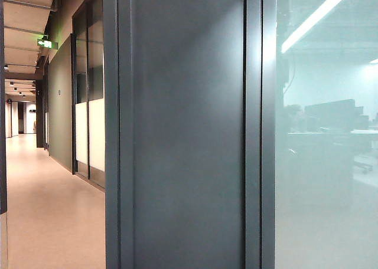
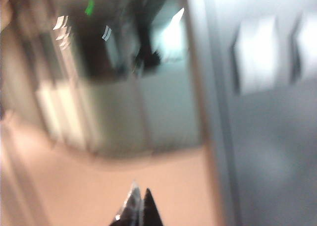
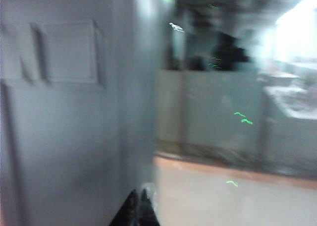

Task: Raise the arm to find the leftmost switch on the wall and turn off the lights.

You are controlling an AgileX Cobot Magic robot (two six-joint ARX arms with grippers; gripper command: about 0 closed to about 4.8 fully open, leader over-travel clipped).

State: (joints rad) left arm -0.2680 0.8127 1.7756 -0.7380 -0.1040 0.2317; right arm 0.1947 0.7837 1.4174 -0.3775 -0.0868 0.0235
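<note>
Both wrist views are blurred by motion. Pale square switch plates point(image 2: 257, 52) sit on the grey wall in the left wrist view, with a second one point(image 2: 306, 40) at the frame's edge. The left gripper point(image 2: 141, 195) shows only as dark fingertips pressed together, well short of the plates. In the right wrist view one switch plate point(image 3: 67, 52) is set in the grey wall, with part of another point(image 3: 15, 55) beside it. The right gripper point(image 3: 137, 195) is shut too, away from the wall. Which switch is leftmost I cannot tell. No arm shows in the exterior view. A ceiling light strip point(image 1: 316, 15) glows.
A grey wall panel point(image 1: 183, 133) fills the middle of the exterior view, with frosted glass point(image 1: 325, 163) on its right. A long corridor with a beige floor point(image 1: 47, 210) runs off on the left, past dark door frames point(image 1: 88, 92) and a green exit sign point(image 1: 45, 43).
</note>
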